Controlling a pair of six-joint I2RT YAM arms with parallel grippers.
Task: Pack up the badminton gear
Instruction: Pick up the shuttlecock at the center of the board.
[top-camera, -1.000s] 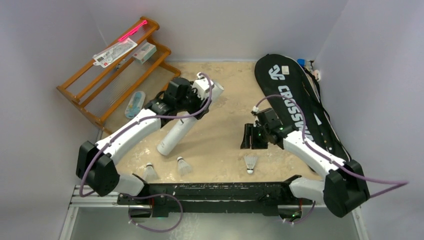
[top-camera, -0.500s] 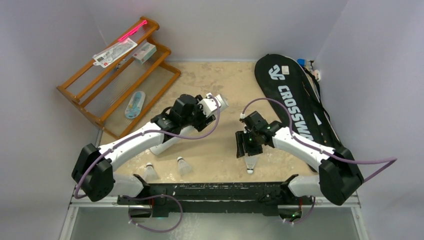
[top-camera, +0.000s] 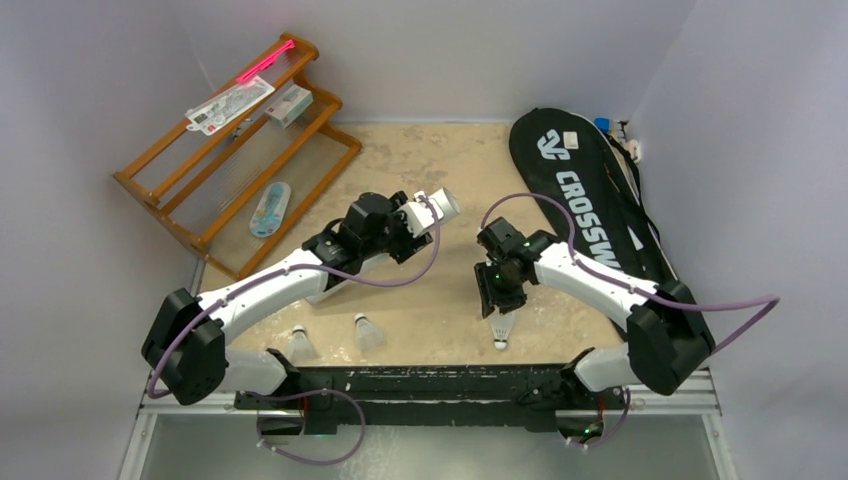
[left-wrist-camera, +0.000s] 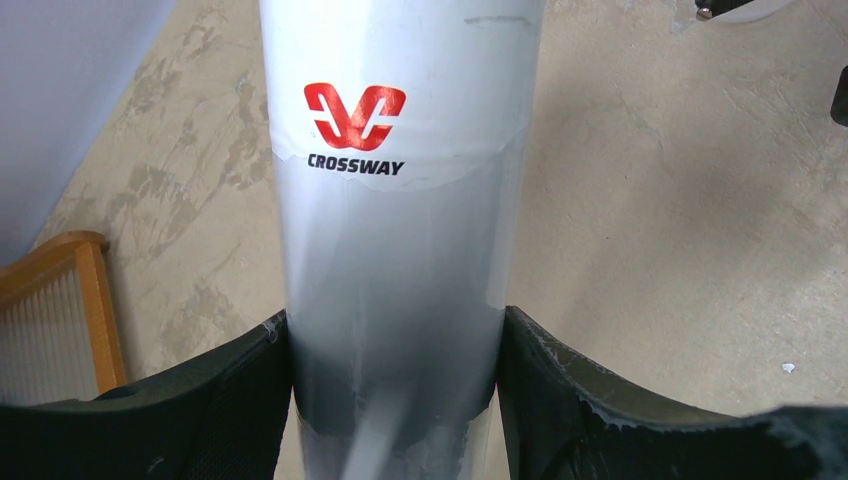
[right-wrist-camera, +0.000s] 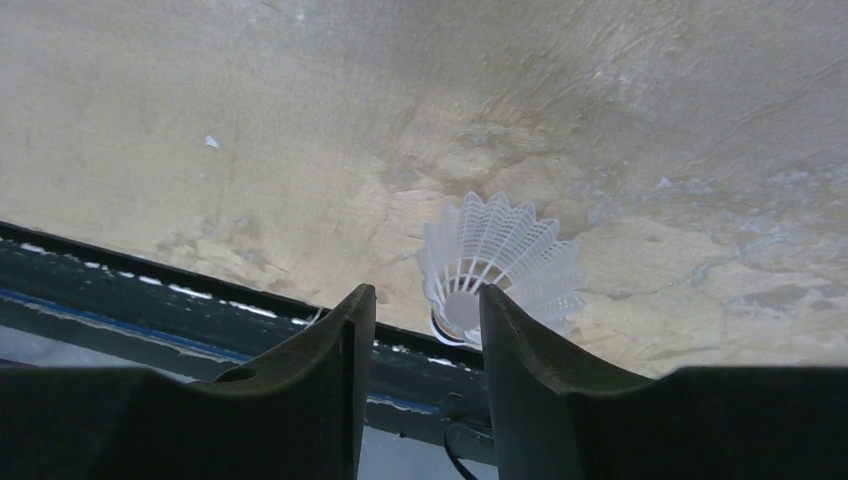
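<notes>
Right gripper (top-camera: 497, 298) moved nearer and left, now above the right-hand shuttlecock (top-camera: 502, 328); its jaws have narrowed. The tube (top-camera: 441, 207), in the left gripper (left-wrist-camera: 395, 345), has its far end shifted right and nearer.

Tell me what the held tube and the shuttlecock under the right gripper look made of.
The tube: probably card or plastic with a smooth satin silver-white wrap; soft sheen, printed red logo, a seam edge below it. The shuttlecock: likely moulded plastic, not feather; the translucent white skirt shows a ribbed lattice.

The tube (left-wrist-camera: 400, 200) runs off the top edge of the left wrist view, and overhead the right arm (top-camera: 590, 280) hides the end of the lettering on the bag (top-camera: 590, 165).
</notes>
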